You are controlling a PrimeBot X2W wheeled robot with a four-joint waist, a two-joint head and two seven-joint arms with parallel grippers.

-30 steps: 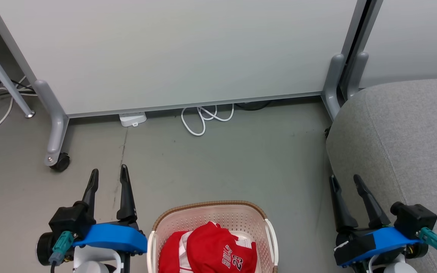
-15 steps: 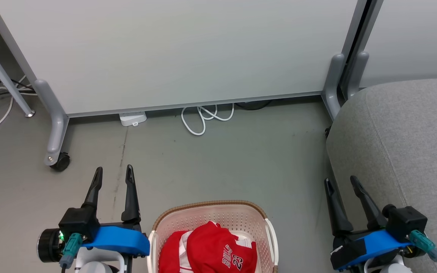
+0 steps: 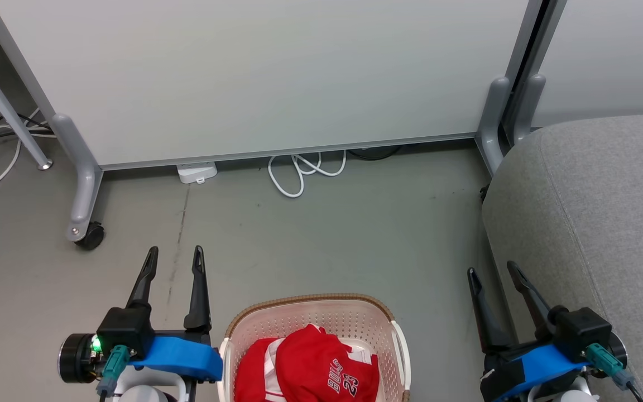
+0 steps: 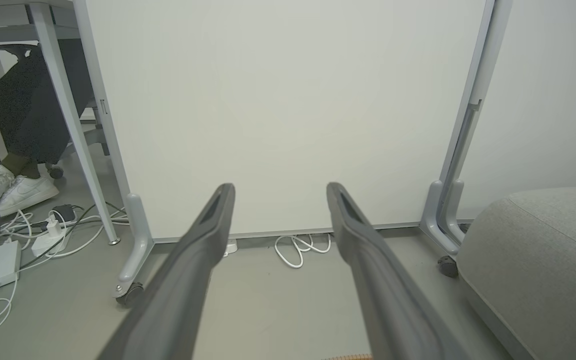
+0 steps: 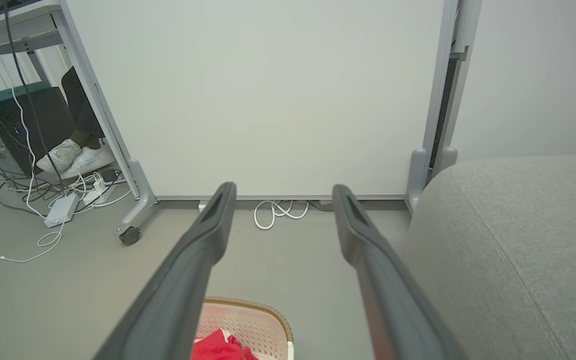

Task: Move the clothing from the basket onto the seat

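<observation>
The clothing [image 3: 321, 368] (a red jersey on top) is piled inside the basket [image 3: 310, 304] on the floor. It is flanked by the left gripper [image 3: 175, 254] and the right gripper [image 3: 492, 269], both spread wide and empty. The seat [image 3: 595, 195] is found further right.

The head view's bottom edge cuts off the near part of the basket [image 3: 310, 301] and of the red jersey [image 3: 321, 368] in it. The jersey covers most of the red-and-white garment [image 3: 255, 365]. The seat [image 3: 606, 195] runs off the right edge. Of a person [image 4: 33, 120] at the far left we make out just legs and shoes [image 4: 15, 192].
</observation>
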